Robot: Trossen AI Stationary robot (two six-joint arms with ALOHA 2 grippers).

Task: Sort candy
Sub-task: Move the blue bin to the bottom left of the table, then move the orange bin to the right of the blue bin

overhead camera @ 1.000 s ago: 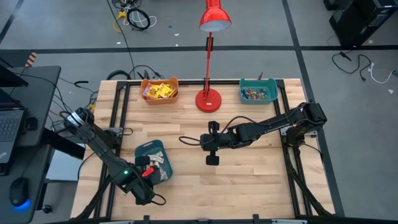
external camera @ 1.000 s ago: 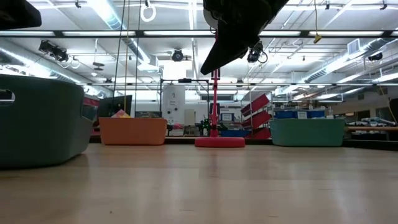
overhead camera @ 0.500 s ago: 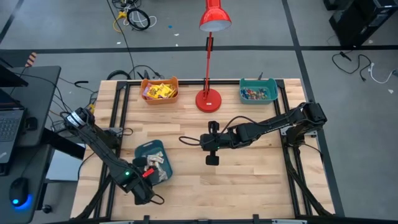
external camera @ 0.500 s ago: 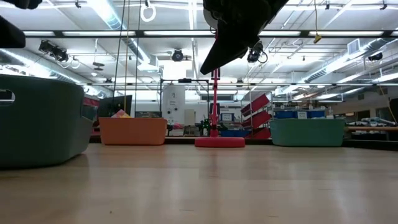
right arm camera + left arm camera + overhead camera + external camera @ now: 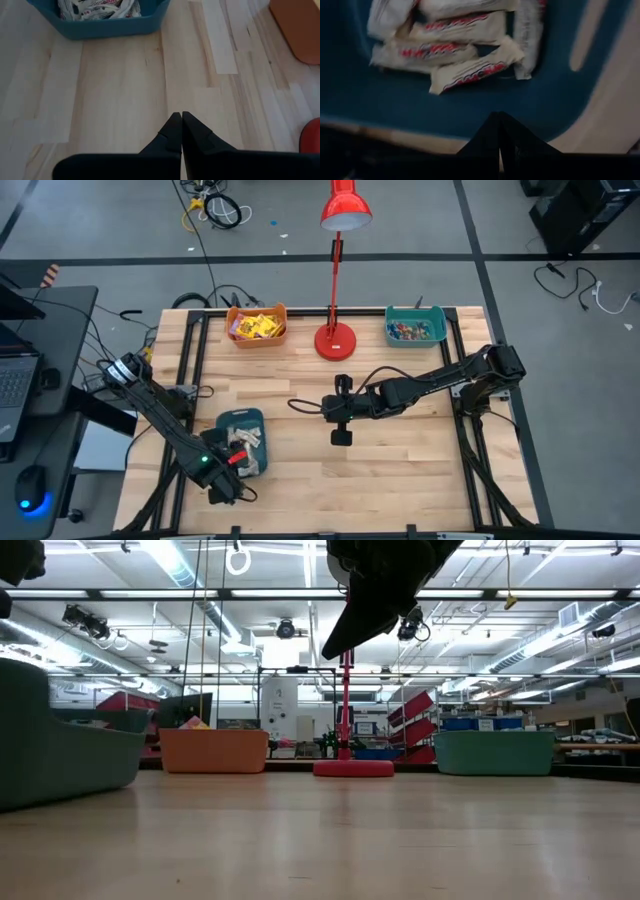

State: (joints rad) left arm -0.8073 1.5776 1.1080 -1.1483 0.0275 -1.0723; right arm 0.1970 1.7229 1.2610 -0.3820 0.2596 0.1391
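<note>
Near the worktop's (image 5: pixel 400 455) front-left corner, from above, we see a dark teal bin (image 5: pixel 241 442) of pale beige candy bars (image 5: pixel 247 438), with the left tool (image 5: pixel 222 492) at its near rim, fingers pressed together and holding nothing. The right tool (image 5: pixel 341 438), likewise closed and empty, hangs over the worktop's middle. Along the far edge stand an orange bin (image 5: pixel 257 326) of yellow candy packets (image 5: pixel 256 326), a red lamp (image 5: pixel 336 338) and a teal bin (image 5: pixel 416 327) of small coloured candy pieces (image 5: pixel 412 331).

At worktop level, we see the dark bin at the left, tilted.

Through the left wrist, closed fingers (image 5: pixel 492 140) point at the white, red-printed bars.

Through the right wrist, closed fingers (image 5: pixel 172 132) hover above bare wood.
</note>
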